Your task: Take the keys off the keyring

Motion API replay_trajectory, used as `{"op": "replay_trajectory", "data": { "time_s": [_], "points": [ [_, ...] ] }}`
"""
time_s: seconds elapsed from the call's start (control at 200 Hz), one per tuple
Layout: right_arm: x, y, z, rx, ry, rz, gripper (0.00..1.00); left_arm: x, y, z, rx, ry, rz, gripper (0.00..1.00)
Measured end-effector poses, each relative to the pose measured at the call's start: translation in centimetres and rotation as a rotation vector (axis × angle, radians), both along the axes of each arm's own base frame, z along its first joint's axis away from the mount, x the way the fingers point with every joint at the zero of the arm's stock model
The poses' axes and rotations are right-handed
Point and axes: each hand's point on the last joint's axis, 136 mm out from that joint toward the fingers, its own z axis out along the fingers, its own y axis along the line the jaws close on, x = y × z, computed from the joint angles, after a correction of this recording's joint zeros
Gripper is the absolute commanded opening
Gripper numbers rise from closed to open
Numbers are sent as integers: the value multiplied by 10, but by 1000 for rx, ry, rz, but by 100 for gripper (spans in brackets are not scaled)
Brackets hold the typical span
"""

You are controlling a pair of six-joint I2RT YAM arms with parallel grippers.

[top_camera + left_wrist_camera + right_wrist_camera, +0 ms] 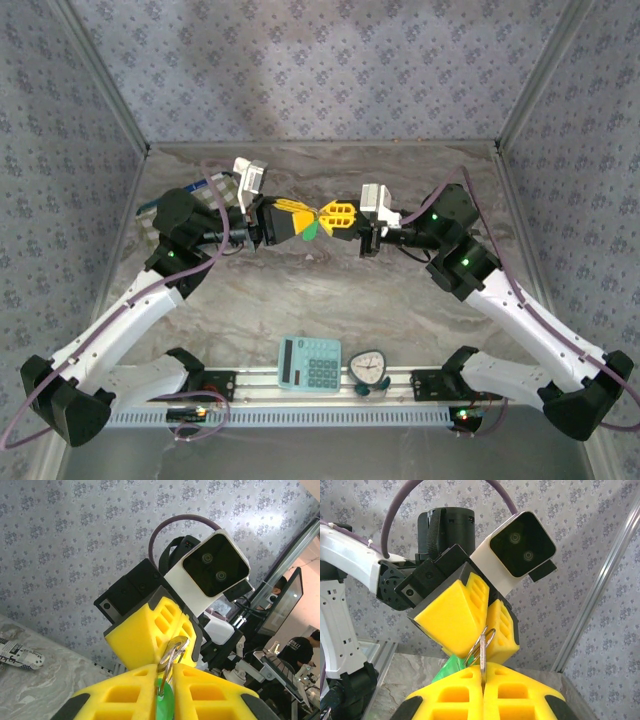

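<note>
Both grippers meet in mid-air above the middle of the table. The metal keyring (173, 652) hangs between them. My left gripper (172, 672) has its yellow foam fingers (115, 695) opening around a green plastic piece (165, 700) hanging from the ring, with the ring's lower edge in the same gap. My right gripper (481, 669) is shut on the blade of a silver key (482, 652) that is threaded on the keyring (481, 641). From above, the left gripper (298, 220) and right gripper (332, 216) touch tip to tip, with the green piece (308, 231) below them.
A teal calculator (310, 362) and a small round timer (368, 368) lie near the front rail. A printed packet (20, 655) lies on the marble table (320, 300) at the back left. Patterned walls close in the back and both sides.
</note>
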Motion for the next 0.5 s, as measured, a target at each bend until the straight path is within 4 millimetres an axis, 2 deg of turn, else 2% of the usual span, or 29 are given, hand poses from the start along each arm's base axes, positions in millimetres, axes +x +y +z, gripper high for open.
{"op": "replay_trajectory", "data": {
  "time_s": [0.125, 0.25, 0.33, 0.5],
  "points": [
    [1, 0, -1, -6, 6, -8, 0, -1, 1, 0, 3, -6, 6, 42],
    [2, 0, -4, -12, 13, -11, 0, -3, 4, 2, 3, -18, 17, 54],
    [2, 0, -4, -13, 15, -11, 0, -5, 5, 3, 4, -31, 23, 55],
    [3, 0, -7, -23, 27, -13, 0, -2, 7, 2, 22, -55, 57, 67]
  ]
}}
